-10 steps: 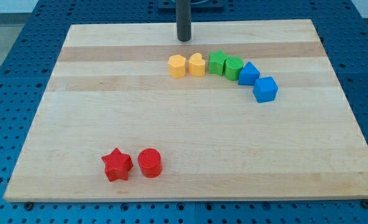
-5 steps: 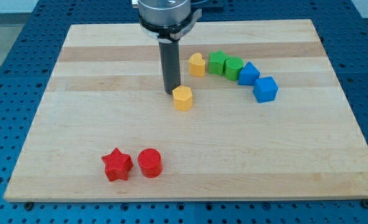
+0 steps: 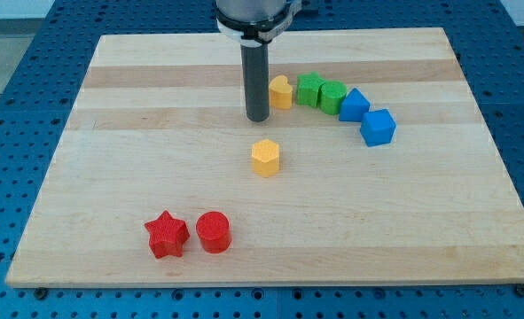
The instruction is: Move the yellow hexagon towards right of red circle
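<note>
- Yellow hexagon [image 3: 265, 157] sat near mid-board, far from and to the right of the red circle [image 3: 214, 232].
- My tip [image 3: 258, 118] stood just beyond it, apart, not touching.
- Red star [image 3: 166, 235] lay just left of the circle.
- No pincer: a bare rod, holding nothing.
</note>
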